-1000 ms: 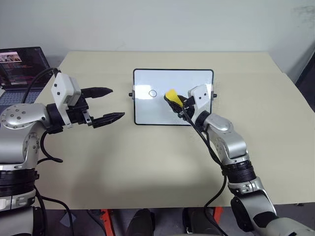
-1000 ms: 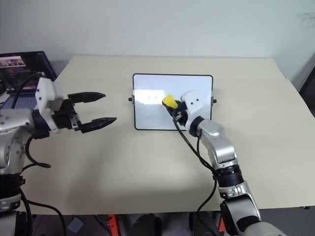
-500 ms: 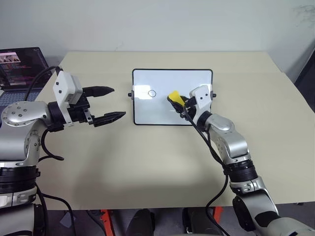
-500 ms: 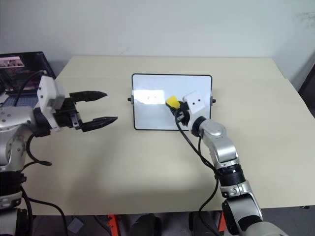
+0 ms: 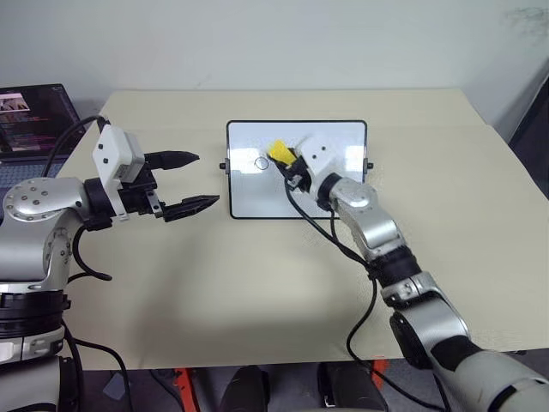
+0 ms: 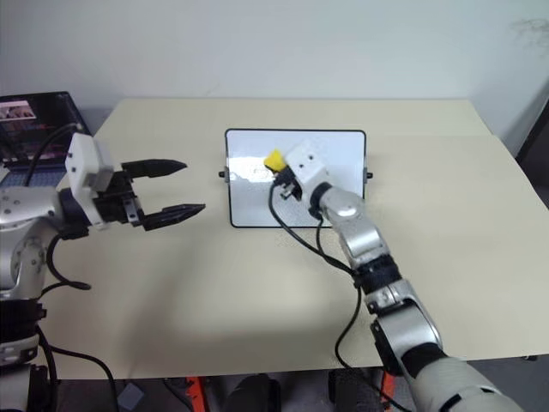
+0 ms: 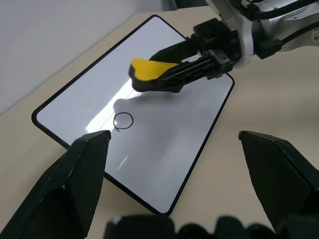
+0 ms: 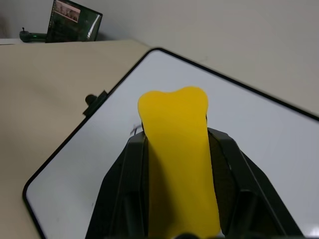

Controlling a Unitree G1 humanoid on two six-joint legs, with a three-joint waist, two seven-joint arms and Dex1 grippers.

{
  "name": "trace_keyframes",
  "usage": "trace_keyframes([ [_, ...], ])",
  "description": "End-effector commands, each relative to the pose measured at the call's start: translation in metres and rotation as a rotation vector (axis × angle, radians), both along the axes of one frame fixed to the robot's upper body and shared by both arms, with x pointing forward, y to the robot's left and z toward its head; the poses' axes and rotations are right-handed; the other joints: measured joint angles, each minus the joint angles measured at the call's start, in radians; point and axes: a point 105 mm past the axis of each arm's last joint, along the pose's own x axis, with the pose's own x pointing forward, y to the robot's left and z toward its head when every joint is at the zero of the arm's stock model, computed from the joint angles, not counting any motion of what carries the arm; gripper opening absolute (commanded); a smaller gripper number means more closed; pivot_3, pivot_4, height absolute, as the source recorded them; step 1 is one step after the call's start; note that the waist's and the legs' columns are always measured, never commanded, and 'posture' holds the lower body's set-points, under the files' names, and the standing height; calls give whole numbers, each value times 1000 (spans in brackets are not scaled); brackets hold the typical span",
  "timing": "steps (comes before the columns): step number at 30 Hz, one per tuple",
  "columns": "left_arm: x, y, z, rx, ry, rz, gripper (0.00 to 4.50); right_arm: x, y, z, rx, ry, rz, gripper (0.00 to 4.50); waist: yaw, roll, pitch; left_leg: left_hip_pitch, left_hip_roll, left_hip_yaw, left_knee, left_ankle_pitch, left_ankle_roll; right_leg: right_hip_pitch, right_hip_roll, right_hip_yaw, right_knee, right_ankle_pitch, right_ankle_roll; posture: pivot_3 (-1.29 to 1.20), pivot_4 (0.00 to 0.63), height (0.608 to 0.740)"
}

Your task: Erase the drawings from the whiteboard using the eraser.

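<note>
At frame centre, we move the right gripper's (image 5: 290, 166) clamped yellow eraser (image 5: 279, 153) just above the whiteboard, near its remaining circle (image 5: 261, 162), keeping the wide-open left gripper (image 5: 188, 181) clear.

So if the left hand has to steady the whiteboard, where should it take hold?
Probably the whiteboard's left short edge, near the small side knob, coming in from the left. The board lies flat, that edge faces the open left hand, and the right hand with the eraser works over the middle.

whiteboard (image 5: 257, 184): 1 | eraser (image 5: 279, 152): 1 | drawn circle (image 7: 123, 121): 1 | laptop (image 5: 34, 120): 1 | table (image 5: 257, 283): 1
</note>
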Motion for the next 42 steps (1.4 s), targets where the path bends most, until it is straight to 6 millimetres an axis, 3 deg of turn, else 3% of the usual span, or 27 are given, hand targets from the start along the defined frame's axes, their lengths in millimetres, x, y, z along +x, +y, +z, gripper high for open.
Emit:
trace_keyframes([
  [1, -4, 1, 9, 3, -48, 6, 4500, 2, 16, 12, -20, -81, 22, 1281, 0, 0, 0, 0, 0, 0, 0, 0, 0, 0, 0, 0, 0, 0, 0, 0, 150, 740],
  [10, -11, 1, 12, 8, -56, 13, 4500, 11, 45, 9, -118, -112, 43, 1281, -6, 0, 0, 0, 0, 0, 0, 0, 0, -1, 0, 0, 0, 0, 0, 0, 150, 740],
  [21, -25, 3, 11, 8, -64, 55, 4500, 12, 54, -11, -205, -86, 47, 1281, -8, 0, 0, 0, 0, 0, -1, 1, -2, -1, 0, 0, 0, 0, 0, 0, 150, 740],
  [27, -29, 0, 11, 5, -68, 64, 4500, 20, 37, -32, -287, -43, -9, 1281, -8, 0, 0, 0, 0, 1, -1, 1, -2, -1, 0, 1, 0, 0, 0, 0, 150, 740],
  [42, -17, -15, 9, -16, -69, 2, 4500, 41, -28, -48, -305, 12, -170, 1281, 28, 0, 0, 5, -1, -1, 1, 0, 0, 6, -2, -1, 1, 0, 0, 0, 150, 740],
])
